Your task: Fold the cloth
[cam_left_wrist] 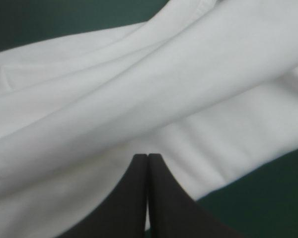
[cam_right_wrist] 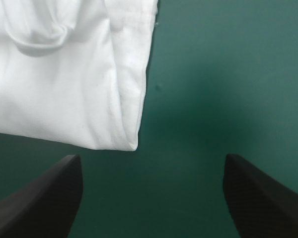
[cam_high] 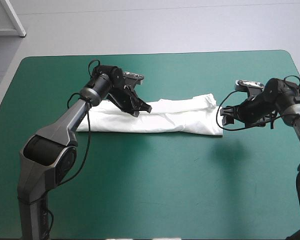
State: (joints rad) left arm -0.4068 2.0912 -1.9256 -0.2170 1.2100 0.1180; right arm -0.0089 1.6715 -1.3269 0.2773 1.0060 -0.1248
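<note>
The white T-shirt (cam_high: 175, 117) lies on the table's middle as a long folded band running left to right, with soft lengthwise creases. My left gripper (cam_high: 146, 108) hovers over the band's left half, its black fingers shut in a point with nothing between them; in the left wrist view the gripper (cam_left_wrist: 148, 156) points at the T-shirt (cam_left_wrist: 164, 89) close beneath. My right gripper (cam_high: 225, 116) stands open just beyond the band's right end. In the right wrist view the T-shirt (cam_right_wrist: 64, 84) shows its folded corner ahead of one finger, apart from the gripper (cam_right_wrist: 153, 158).
The teal-green cover (cam_high: 165, 190) stretches wide between the T-shirt and the table's near edge. A narrower strip of cover runs behind the band toward the far edge. The right arm reaches in near the table's right edge.
</note>
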